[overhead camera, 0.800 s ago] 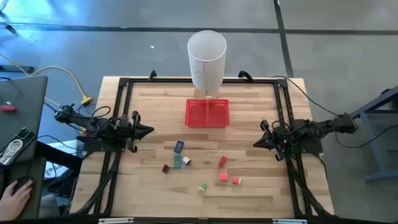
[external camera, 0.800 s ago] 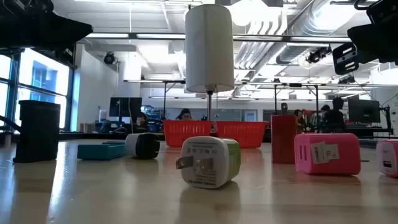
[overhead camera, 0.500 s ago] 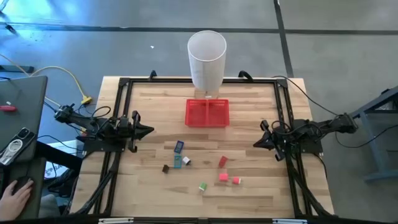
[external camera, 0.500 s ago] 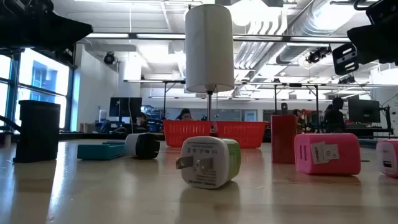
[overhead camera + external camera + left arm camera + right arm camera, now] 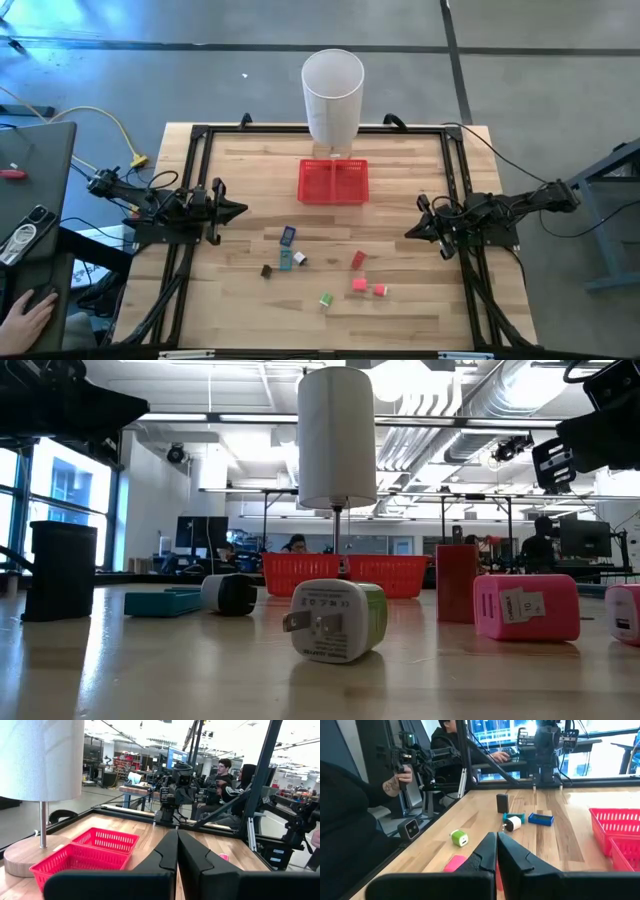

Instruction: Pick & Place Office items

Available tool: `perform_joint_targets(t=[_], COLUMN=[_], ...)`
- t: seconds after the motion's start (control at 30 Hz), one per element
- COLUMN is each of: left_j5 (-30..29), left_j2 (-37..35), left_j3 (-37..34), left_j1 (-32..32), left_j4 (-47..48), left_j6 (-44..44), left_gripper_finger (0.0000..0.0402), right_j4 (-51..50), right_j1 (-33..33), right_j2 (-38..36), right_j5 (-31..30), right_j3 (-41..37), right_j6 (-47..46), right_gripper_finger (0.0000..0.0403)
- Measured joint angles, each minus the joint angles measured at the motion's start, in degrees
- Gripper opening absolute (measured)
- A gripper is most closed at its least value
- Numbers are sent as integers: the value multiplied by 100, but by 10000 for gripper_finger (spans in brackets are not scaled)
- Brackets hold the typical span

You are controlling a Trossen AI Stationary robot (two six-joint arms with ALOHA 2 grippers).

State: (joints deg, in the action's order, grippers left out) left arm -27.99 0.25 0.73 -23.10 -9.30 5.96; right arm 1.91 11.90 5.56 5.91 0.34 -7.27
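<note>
While both arms wait at the sides of the pale wooden worktop (image 5: pixel 400 200), the left end effector (image 5: pixel 240 210) at frame left and the right end effector (image 5: pixel 410 232) at frame right have their fingers pressed together, holding nothing. Lowest in frame lies the small green-white plug block (image 5: pixel 326 300), then two pink blocks (image 5: pixel 359 285), a red block (image 5: pixel 359 260), a dark brown block (image 5: pixel 267 271), a teal-white piece (image 5: pixel 286 261) and, seemingly, a flat blue block (image 5: pixel 288 236). Beyond them stand the red mesh two-compartment tray (image 5: pixel 333 181) and the tall white cylinder (image 5: pixel 333 95).

Pale wooden table (image 5: pixel 400 300), red plastic mesh tray (image 5: pixel 333 181), matt white lamp (image 5: pixel 332 95)

No readable txt; print on green-white charger (image 5: pixel 335 621) & pink block's label (image 5: pixel 524 604) too small.
</note>
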Motion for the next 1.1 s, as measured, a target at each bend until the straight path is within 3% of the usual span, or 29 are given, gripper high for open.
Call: perform_joint_targets(t=[1.1], left_j5=[-37], left_j2=[0], left_j3=[0], left_j1=[1], left_j4=[0], left_j6=[0], left_gripper_finger=[1], right_j4=[36], right_j1=[0], right_j2=[9], right_j5=[24], right_j3=[0], right_j6=[153], right_gripper_finger=[2])
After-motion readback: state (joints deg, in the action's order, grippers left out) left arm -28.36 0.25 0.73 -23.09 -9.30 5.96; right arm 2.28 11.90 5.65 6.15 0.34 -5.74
